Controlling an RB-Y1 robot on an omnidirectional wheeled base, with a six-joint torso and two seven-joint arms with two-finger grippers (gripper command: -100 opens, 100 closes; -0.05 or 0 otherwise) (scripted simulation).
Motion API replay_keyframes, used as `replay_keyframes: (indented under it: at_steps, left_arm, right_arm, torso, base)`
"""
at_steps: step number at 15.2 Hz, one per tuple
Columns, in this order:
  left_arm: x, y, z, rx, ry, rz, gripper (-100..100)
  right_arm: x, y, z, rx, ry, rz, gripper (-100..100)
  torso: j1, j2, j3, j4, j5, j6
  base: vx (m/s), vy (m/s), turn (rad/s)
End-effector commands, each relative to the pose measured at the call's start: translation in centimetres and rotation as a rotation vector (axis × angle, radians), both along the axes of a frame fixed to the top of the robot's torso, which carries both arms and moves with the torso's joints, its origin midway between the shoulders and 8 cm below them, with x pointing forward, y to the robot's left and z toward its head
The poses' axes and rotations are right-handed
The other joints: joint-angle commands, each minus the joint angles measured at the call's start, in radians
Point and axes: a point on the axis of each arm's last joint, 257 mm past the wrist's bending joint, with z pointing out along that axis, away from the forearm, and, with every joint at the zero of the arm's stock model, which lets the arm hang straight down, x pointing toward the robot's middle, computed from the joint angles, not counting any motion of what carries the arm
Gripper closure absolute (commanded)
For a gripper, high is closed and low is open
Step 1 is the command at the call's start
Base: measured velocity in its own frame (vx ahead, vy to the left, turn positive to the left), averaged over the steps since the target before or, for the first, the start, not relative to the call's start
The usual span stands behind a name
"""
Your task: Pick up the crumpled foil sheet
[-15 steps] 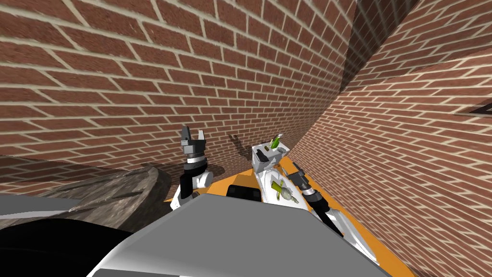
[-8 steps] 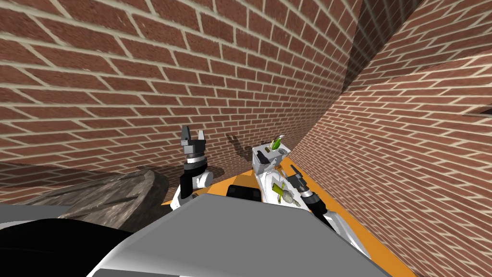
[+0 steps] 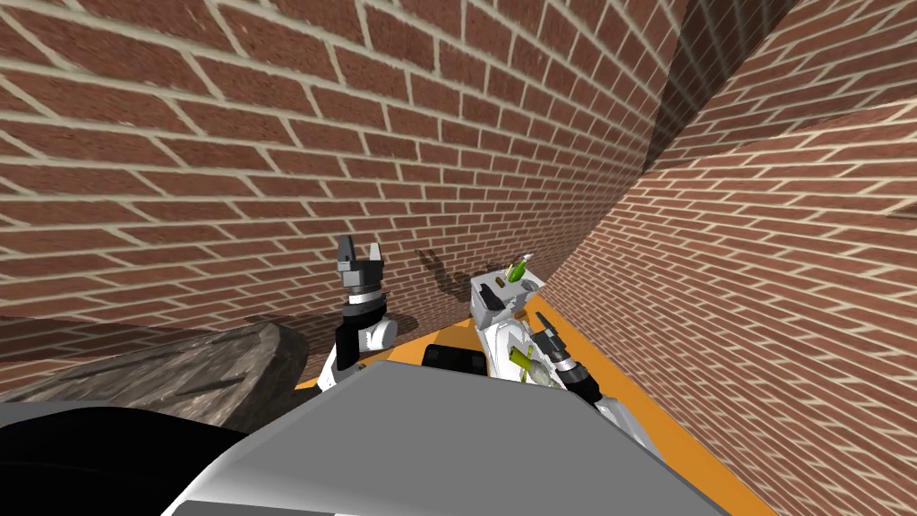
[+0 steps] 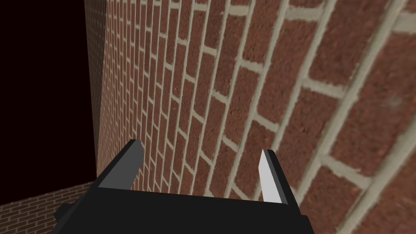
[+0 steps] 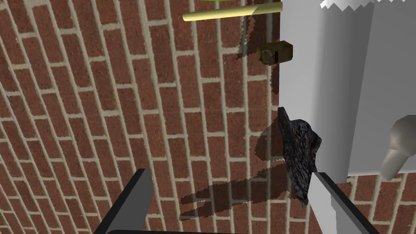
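Note:
The crumpled foil sheet (image 5: 298,152) is drawn dark grey and rough. It lies at the near edge of a white unit (image 5: 325,81) that stands against the brick wall. My right gripper (image 5: 230,174) is open just short of it, and the sheet lies close to one finger (image 5: 325,195), mostly on its inner side. From the head, the sheet (image 3: 487,291) is a small dark shape on the white unit (image 3: 498,333), with my right gripper (image 3: 543,322) beside that unit. My left gripper (image 3: 358,253) is raised by the wall, open and holding nothing (image 4: 201,147).
On the white unit are a green bottle (image 3: 515,267), a pale stick (image 5: 231,12), a small brown lump (image 5: 275,52) and a light grey knob-like piece (image 5: 400,146). Brick walls close in ahead and on the right. A rough grey mass (image 3: 197,367) lies to the left, on an orange floor (image 3: 582,345).
The head view has shifted a little, so I have moved. My right gripper has edged slightly closer to the white unit. The left arm holds its pose.

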Motion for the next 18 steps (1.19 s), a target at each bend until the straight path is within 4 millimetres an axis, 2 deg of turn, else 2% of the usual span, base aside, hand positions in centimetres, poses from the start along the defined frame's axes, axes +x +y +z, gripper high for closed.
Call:
replay_keyframes:
  at_steps: [1, 2, 4, 5, 6, 7, 10, 13, 14, 15, 16, 18]
  left_arm:
    - [0.0, 0.0, 0.0, 0.000, 0.000, 0.000, 0]
    - [0.0, 0.0, 0.0, 0.000, 0.000, 0.000, 0]
    - [0.0, 0.0, 0.0, 0.000, 0.000, 0.000, 0]
    - [0.0, 0.0, 0.0, 0.000, 0.000, 0.000, 0]
    - [0.0, 0.0, 0.0, 0.000, 0.000, 0.000, 0]
    - [0.0, 0.0, 0.0, 0.000, 0.000, 0.000, 0]
    - [0.0, 0.0, 0.0, 0.000, 0.000, 0.000, 0]
    - [0.0, 0.0, 0.0, 0.000, 0.000, 0.000, 0]
    - [0.0, 0.0, 0.0, 0.000, 0.000, 0.000, 0]
    - [0.0, 0.0, 0.0, 0.000, 0.000, 0.000, 0]
    - [0.0, 0.0, 0.0, 0.000, 0.000, 0.000, 0]
    - [0.0, 0.0, 0.0, 0.000, 0.000, 0.000, 0]
  right_arm:
    - [-0.3, 0.2, -0.5, -0.026, -0.007, -0.004, -100]
    - [-0.6, 0.7, -1.7, -0.032, 0.001, -0.012, -100]
    - [-0.6, 0.7, -1.7, -0.053, -0.008, -0.013, -100]
    - [-0.9, 1.3, -2.9, -0.057, -0.002, -0.021, -100]
    - [-0.9, 1.3, -2.9, -0.072, -0.009, -0.022, -100]
    - [-1.2, 2.2, -4.0, -0.068, -0.003, -0.029, -100]
    - [-1.5, 3.1, -5.0, -0.091, -0.011, -0.039, -100]
    - [-1.8, 5.3, -6.5, -0.084, -0.013, -0.055, -100]
    - [-1.8, 5.3, -6.5, -0.084, -0.013, -0.055, -100]
    - [-1.9, 6.4, -7.0, -0.073, -0.015, -0.065, -100]
    - [-1.9, 6.4, -7.0, -0.073, -0.015, -0.065, -100]
    - [-1.9, 8.3, -7.6, -0.045, -0.018, -0.080, -100]
  torso:
    - [0.000, 0.000, 0.000, 0.000, 0.000, 0.000]
    - [0.000, 0.000, 0.000, 0.000, 0.000, 0.000]
    - [0.000, 0.000, 0.000, 0.000, 0.000, 0.000]
    - [0.000, 0.000, 0.000, 0.000, 0.000, 0.000]
    - [0.000, 0.000, 0.000, 0.000, 0.000, 0.000]
    - [0.001, 0.000, 0.000, 0.000, 0.000, 0.000]
    - [0.001, -0.002, -0.001, 0.000, 0.000, 0.000]
    - [0.000, -0.001, -0.001, 0.000, 0.000, 0.000]
    - [0.001, -0.001, 0.000, 0.000, 0.000, 0.000]
    - [0.001, 0.000, 0.000, 0.000, 0.000, 0.000]
    - [0.001, 0.000, 0.000, 0.000, 0.000, 0.000]
    - [0.001, 0.000, 0.000, 0.000, 0.000, 0.000]
  base:
    - [0.047, 0.015, 0.000]
    - [0.059, 0.010, -0.002]
    - [0.058, 0.012, 0.001]
    - [0.057, 0.026, 0.001]
    - [0.069, 0.026, 0.000]
    - [0.084, 0.030, -0.001]
    - [0.083, 0.024, 0.001]
    - [0.067, 0.014, 0.001]
    - [0.055, 0.022, 0.000]
    - [0.057, 0.024, 0.000]
    - [0.054, 0.023, 0.001]
    - [0.053, 0.016, 0.000]
